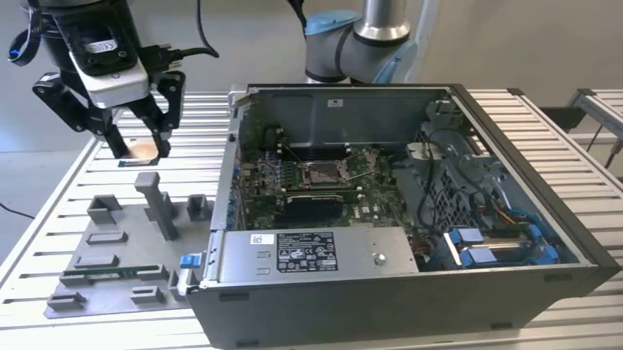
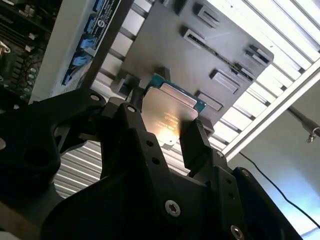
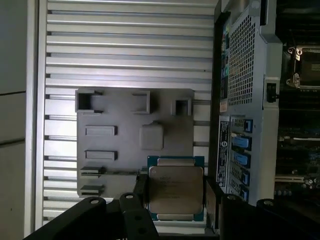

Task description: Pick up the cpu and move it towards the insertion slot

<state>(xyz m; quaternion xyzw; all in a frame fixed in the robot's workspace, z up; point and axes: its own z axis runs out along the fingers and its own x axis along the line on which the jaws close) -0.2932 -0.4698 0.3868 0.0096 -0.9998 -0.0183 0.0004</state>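
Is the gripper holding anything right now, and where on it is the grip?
Yes: the gripper holds the cpu, pinched by two opposite side edges, above the grey fixture plate.

Nothing here that I can read out.

- A big black label (image 1: 303, 251) sits on the grey metal box (image 1: 233, 259) along one long edge of the open computer case (image 1: 545, 219). It has rows of light print and small logos, too fine to make out.
- A small white sticker (image 1: 261, 238) sits at that box's corner, beside the big label. It has barcode-like marks, unreadable.
- A small white tag (image 1: 336, 103) sits on the case wall at the opposite edge. I see no characters on it.
- A white label (image 1: 98, 45) sits on the housing above my claw (image 1: 139, 148). The print is smeared.
- The cpu (image 3: 175, 192) is pinched in my claw. Faint engraved lines show on its metal lid in both wrist views, none legible.
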